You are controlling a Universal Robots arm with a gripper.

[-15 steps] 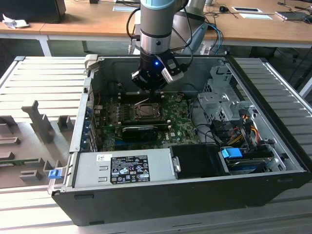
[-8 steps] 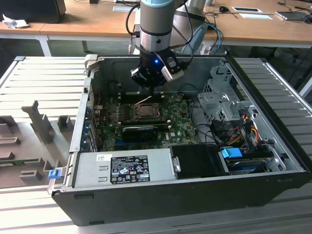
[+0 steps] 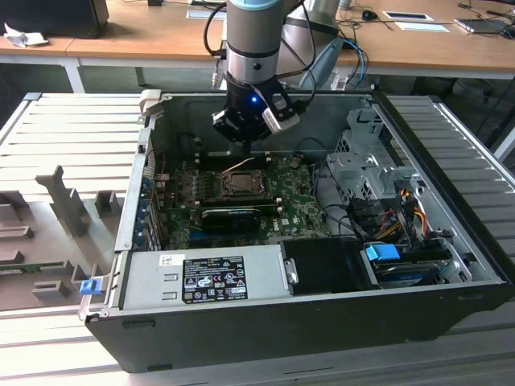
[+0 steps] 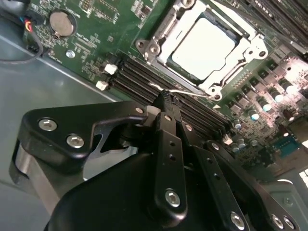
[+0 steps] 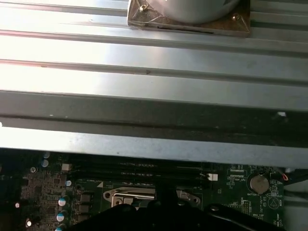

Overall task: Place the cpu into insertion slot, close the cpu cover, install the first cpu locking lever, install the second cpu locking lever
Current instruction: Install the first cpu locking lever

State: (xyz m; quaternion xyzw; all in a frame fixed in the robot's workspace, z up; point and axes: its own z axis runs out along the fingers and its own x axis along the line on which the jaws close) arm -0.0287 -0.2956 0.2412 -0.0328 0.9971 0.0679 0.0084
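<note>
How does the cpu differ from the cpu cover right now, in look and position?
In the second wrist view, the cpu is a plain pale square face, while the cpu cover is a shiny metal frame with cut-outs. The cpu shows through the window; the cpu cover rings it. Both sit flat on the green motherboard.

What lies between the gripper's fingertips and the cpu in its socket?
In the second wrist view, a thin metal lever wire and black memory slots lie between the gripper and the cpu.

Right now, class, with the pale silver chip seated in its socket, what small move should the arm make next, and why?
Probably press the thin wire locking lever down toward the board. The black gripper has its fingers together at that lever, the pale silver cpu lies under the metal cpu cover, yet the lever stands raised.
</note>
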